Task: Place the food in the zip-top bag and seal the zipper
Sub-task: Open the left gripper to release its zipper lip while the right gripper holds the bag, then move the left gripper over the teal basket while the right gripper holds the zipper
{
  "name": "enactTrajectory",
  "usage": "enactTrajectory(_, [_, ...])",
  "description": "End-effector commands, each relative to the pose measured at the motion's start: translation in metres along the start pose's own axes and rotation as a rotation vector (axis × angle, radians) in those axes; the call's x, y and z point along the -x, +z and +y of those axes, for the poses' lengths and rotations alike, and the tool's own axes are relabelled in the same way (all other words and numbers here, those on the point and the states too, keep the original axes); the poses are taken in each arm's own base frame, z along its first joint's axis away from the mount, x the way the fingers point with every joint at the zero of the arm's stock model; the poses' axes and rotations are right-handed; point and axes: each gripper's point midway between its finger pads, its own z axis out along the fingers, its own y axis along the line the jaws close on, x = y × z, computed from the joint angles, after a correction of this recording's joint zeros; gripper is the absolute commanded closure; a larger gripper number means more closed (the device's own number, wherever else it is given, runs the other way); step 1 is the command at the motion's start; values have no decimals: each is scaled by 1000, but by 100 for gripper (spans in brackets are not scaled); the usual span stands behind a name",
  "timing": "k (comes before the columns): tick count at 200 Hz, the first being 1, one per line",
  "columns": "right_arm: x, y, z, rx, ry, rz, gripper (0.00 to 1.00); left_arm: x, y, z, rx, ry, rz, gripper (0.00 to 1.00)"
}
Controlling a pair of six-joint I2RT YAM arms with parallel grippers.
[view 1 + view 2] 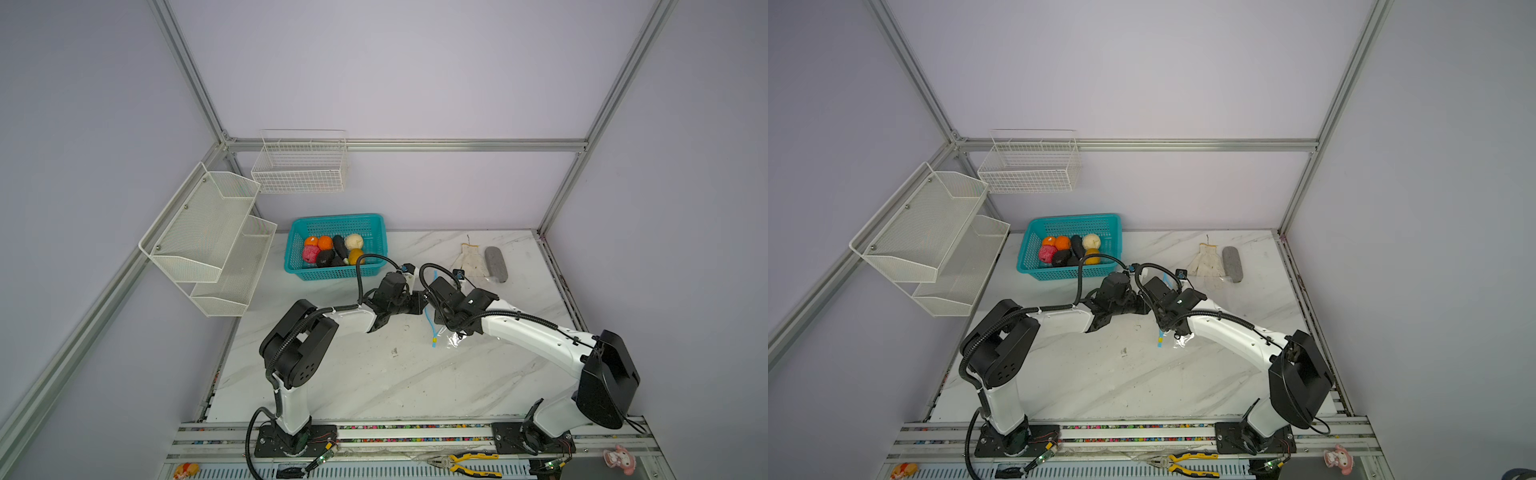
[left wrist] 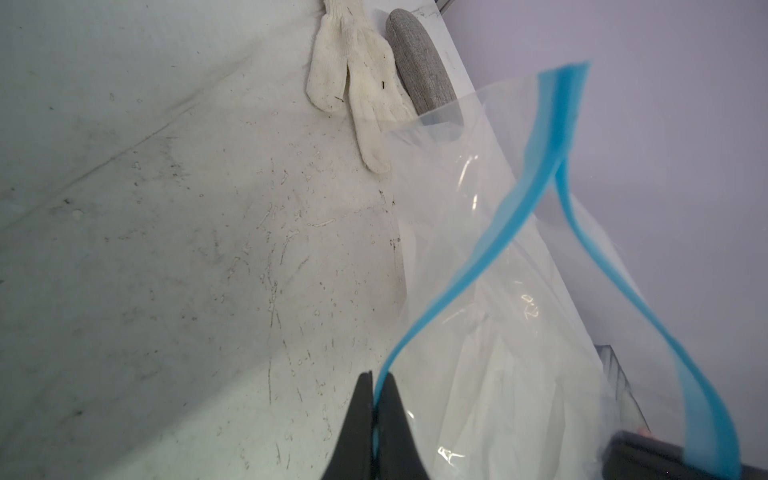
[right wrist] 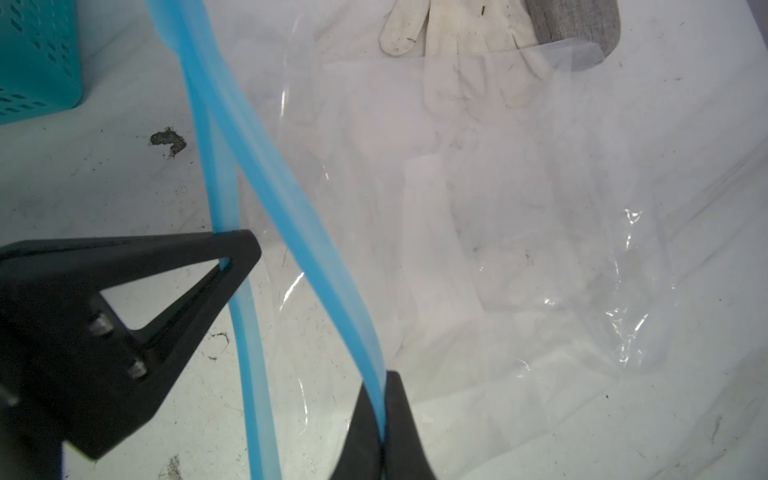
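Note:
The clear zip-top bag (image 2: 498, 332) lies on the marble table with its mouth pulled apart. My left gripper (image 2: 376, 384) is shut on one light-blue strip of the zipper (image 2: 490, 249). In the right wrist view my right gripper (image 3: 380, 384) is shut on the other strip of the zipper (image 3: 291, 216), and the left gripper (image 3: 239, 253) pinches its strip beside it. Both top views show only a corner of the bag (image 1: 453, 338) and the yellow slider (image 1: 434, 340) below the two wrists. The food (image 1: 332, 249) sits in the teal basket (image 1: 336, 220). Nothing is inside the bag.
A white knit glove (image 1: 471, 259) and a grey oblong pad (image 1: 496, 264) lie at the back right, just beyond the bag. White mesh shelves (image 1: 208, 232) and a wire basket (image 1: 299, 166) hang on the left and back walls. Pliers (image 1: 465, 461) lie at the front rail.

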Motion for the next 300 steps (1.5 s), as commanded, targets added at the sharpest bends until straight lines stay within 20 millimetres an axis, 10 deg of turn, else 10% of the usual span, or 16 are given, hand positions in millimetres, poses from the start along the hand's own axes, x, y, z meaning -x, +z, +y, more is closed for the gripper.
enactTrajectory(1, [4, -3, -5, -9, 1, -15, 100, 35, -5, -15, -16, 23, -90, 98])
enactTrajectory(154, [10, 3, -3, -50, 18, -34, 100, 7, -3, 27, 118, -96, -76, 100])
enactTrajectory(300, [7, 23, 17, -27, -27, -26, 100, 40, -72, -3, 131, -32, -172, 58])
